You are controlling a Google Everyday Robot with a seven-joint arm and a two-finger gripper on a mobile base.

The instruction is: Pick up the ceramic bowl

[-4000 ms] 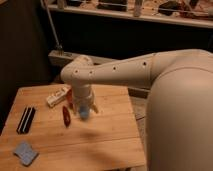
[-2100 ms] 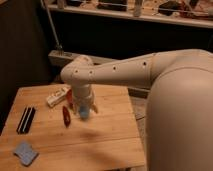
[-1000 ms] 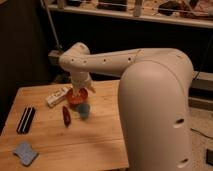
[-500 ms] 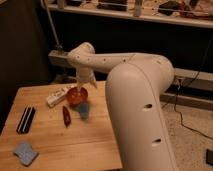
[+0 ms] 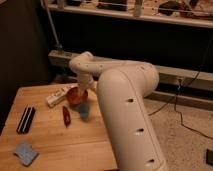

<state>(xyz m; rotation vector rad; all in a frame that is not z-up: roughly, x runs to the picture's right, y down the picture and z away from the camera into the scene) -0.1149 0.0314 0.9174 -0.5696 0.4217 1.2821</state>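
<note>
The ceramic bowl (image 5: 75,97) is small, round and glossy orange-red. It sits on the wooden table (image 5: 55,145) near the far edge. My gripper (image 5: 83,90) hangs from the white arm right over the bowl's right rim, at or just above it. A small blue cup (image 5: 83,111) stands just in front of the bowl. A slim dark-red object (image 5: 66,116) lies left of the cup.
A white elongated packet (image 5: 57,95) lies left of the bowl. A black flat object (image 5: 26,120) lies at the table's left side and a blue-grey pad (image 5: 25,153) at the front left. My thick white arm (image 5: 127,120) covers the table's right side. A dark shelf stands behind.
The arm has swung toward the back of the table, and the gripper moved from over the cup to the bowl. The bowl, partly hidden at first, now shows more fully.
</note>
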